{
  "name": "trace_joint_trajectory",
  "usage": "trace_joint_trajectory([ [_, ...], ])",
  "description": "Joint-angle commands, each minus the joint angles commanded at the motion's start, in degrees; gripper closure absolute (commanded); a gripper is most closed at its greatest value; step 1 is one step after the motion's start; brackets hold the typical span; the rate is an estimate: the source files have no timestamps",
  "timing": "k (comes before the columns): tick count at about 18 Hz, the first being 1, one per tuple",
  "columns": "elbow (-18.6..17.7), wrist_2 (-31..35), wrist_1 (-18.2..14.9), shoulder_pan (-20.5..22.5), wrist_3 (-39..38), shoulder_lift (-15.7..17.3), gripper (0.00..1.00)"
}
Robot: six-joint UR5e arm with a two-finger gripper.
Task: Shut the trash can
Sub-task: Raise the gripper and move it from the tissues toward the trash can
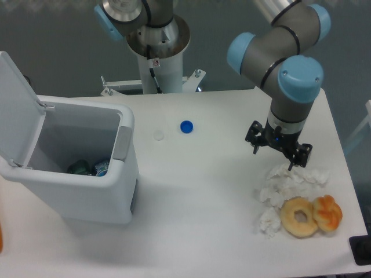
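Here, the trash can point(75, 174) sits at the near left of the table point(203, 197), lid point(17, 110) swung up and back on its left side, mouth open. Grey latch tab point(122, 142) on the right rim. Inside, at the bottom, a few dark green and blue items (too small to identify).

The gripper point(278, 155) hangs over the right half of the table, well apart from the trash can, pointing down. Fingers point(255, 141) spread, nothing between them.

Just near of the gripper: crumpled white tissues point(284, 185), with a pale doughnut point(299, 217) and an orange pastry point(328, 213) touching each other at the near right.

Mid-table, far of centre: a blue bottle cap point(186, 126), and a white cap point(159, 135) just left of it, apart. Robot base column point(157, 63) at the far edge.
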Motion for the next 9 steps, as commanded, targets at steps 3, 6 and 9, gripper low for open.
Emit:
trace_joint_trajectory([
  [3, -1.6, -1.5, -1.1, 0.1, -0.1, 3.2, 0.0],
  [6, -2.0, -2.9, -6.9, 0.4, -0.1, 6.9, 0.0],
  [9, -1.9, -4.8, -12.6, -0.1, -1.8, 11.4, 0.0],
])
